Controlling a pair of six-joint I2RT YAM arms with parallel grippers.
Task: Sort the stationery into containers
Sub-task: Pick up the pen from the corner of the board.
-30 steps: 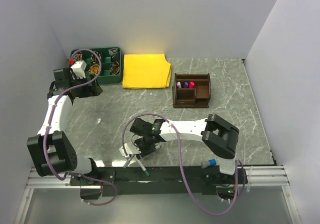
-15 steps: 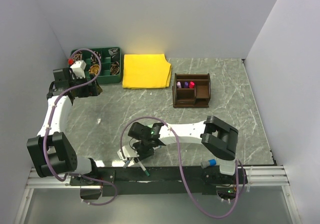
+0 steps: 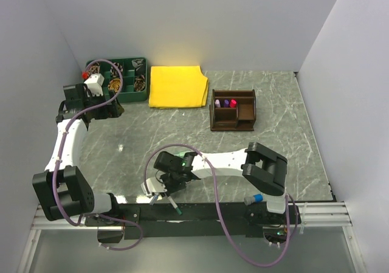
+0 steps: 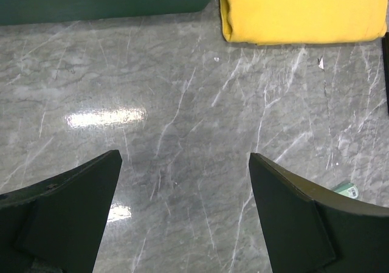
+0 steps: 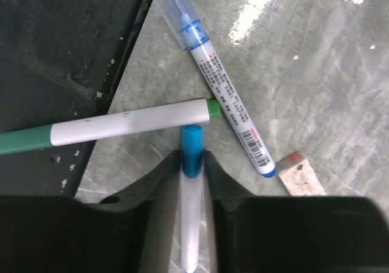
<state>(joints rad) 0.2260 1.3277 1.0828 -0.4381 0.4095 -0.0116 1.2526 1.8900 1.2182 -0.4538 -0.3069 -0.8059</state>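
Note:
My right gripper [image 5: 192, 158] is shut on a short white marker with a blue cap [image 5: 192, 146], which lies on the table near the front edge; both fingers press the cap's sides. Just beyond it lie a green-capped marker [image 5: 130, 127] and a longer blue-tipped pen [image 5: 228, 100], with a tan eraser-like block [image 5: 302, 177] to the right. From above, the right gripper [image 3: 163, 191] is low at front centre. The brown wooden organiser [image 3: 243, 120] stands at back right with several capped markers [image 3: 225, 103] in one compartment. My left gripper [image 4: 185, 176] hangs open over bare table.
A green compartment tray [image 3: 135, 93] with coiled items stands at the back left, right beside the left gripper [image 3: 114, 109]. A folded yellow cloth [image 3: 178, 86] lies between tray and organiser. The black mounting rail [image 3: 200, 212] runs along the near edge, under the green marker's end.
The right gripper has shifted slightly left and toward the front edge, and its jaws have closed onto the blue-capped marker. The left arm has stayed put.

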